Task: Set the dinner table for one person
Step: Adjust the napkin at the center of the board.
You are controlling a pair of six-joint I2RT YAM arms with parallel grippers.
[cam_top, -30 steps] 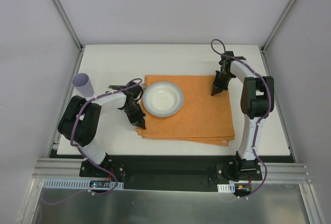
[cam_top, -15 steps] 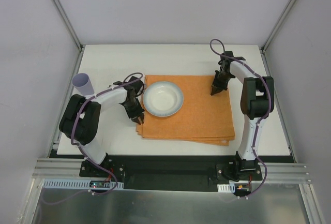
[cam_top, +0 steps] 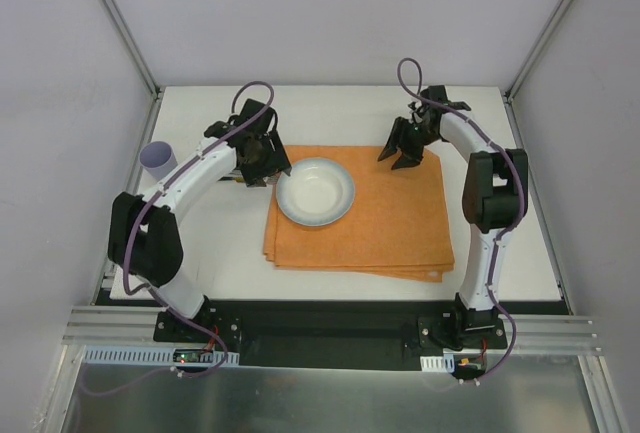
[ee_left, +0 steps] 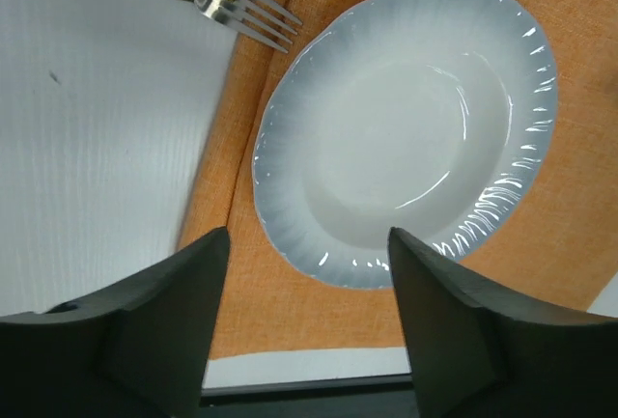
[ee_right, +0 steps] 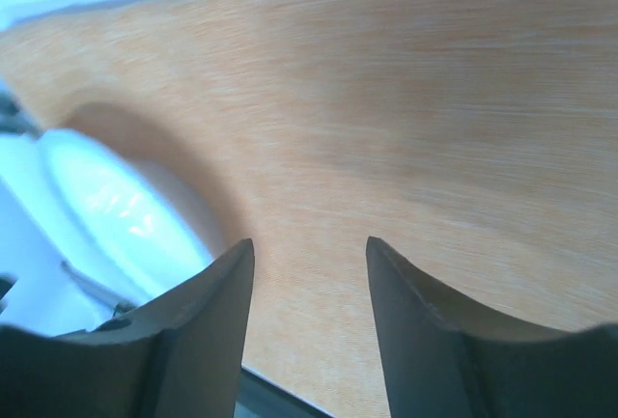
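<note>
Both just released the orange cloth placemat (cam_top: 400,223) — left gripper (cam_top: 262,158), right gripper (cam_top: 403,148) spread, flanking the white ribbed ceramic plate (cam_top: 315,191). Cutlery next, I'd guess.

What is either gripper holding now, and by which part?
Nothing. The left gripper is open beside the white fluted ceramic plate; the right gripper is open over the orange folded cloth placemat.

Bowl (cam_top: 315,191) central (obstacle), dinner table (cam_top: 330,113) beyond — open
</note>
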